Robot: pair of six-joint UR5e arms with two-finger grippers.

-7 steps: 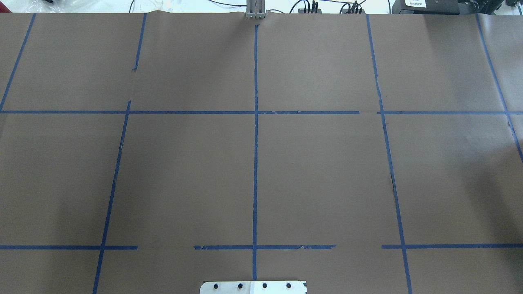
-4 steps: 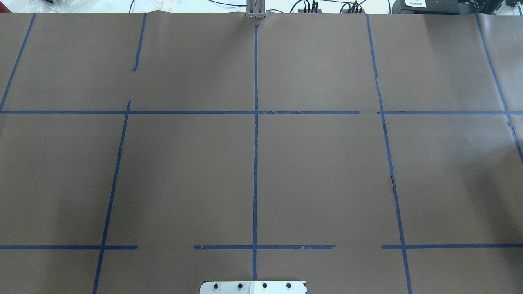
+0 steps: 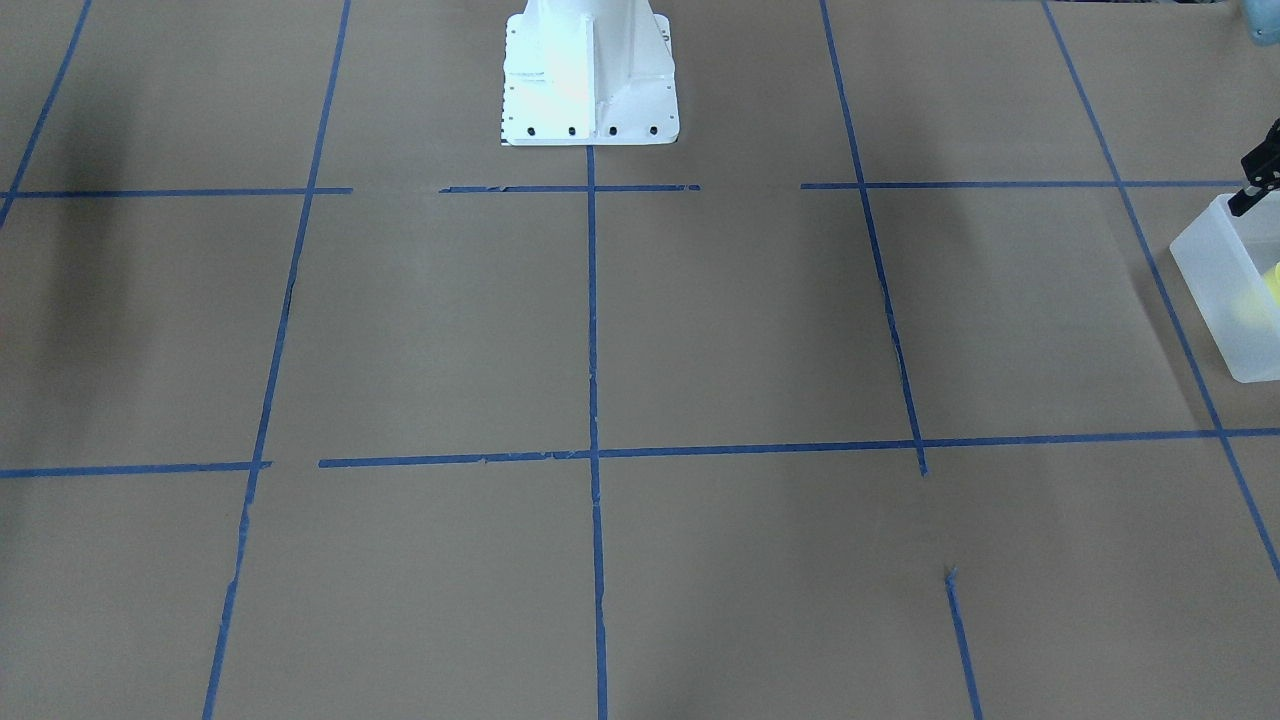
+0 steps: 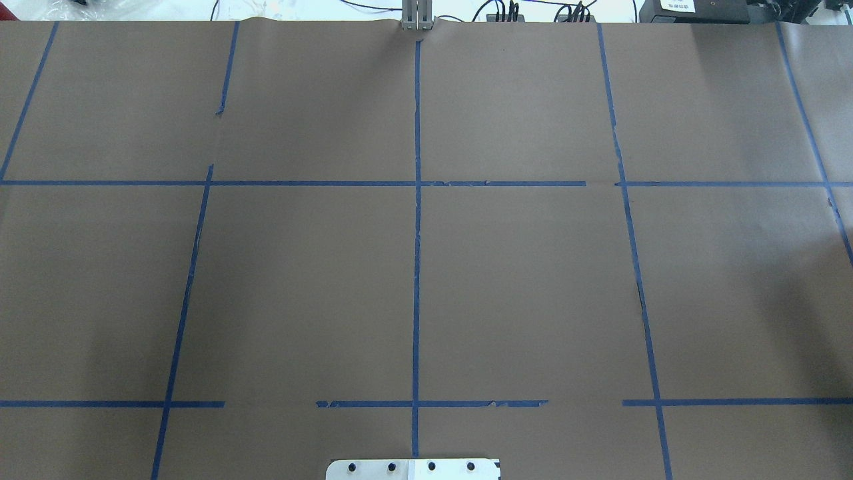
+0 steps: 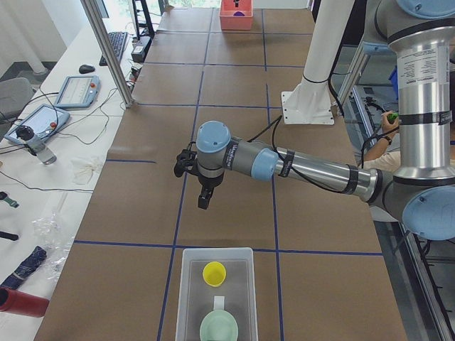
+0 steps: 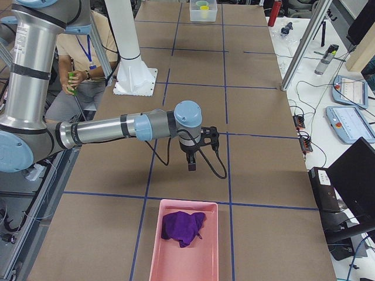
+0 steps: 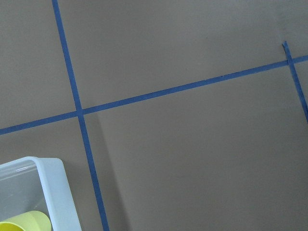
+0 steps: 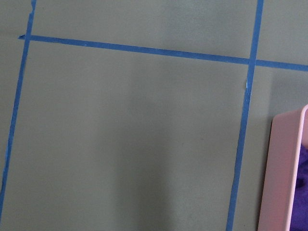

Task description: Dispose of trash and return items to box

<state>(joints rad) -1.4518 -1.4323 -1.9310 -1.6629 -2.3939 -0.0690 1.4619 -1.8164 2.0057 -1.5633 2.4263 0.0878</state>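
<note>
The translucent white box [image 5: 213, 298] stands at the table's left end. The yellow cup [image 5: 214, 273] and the mint-green bowl [image 5: 218, 328] sit upright inside it. The box also shows in the front view [image 3: 1225, 300] and in the left wrist view [image 7: 53, 192], with the cup [image 7: 26, 223] in its corner. My left gripper [image 5: 204, 200] hangs above the table a little short of the box, with nothing seen in it. My right gripper [image 6: 191, 166] hangs above the table near a pink bin [image 6: 184, 269]. The left gripper is open; I cannot tell whether the right gripper is open or shut.
The pink bin at the table's right end holds a crumpled purple cloth [image 6: 183, 227]; its rim shows in the right wrist view [image 8: 284, 173]. The robot's white base [image 3: 590, 80] stands at mid-table. Brown paper with blue tape lines covers the table. An operator sits behind the robot.
</note>
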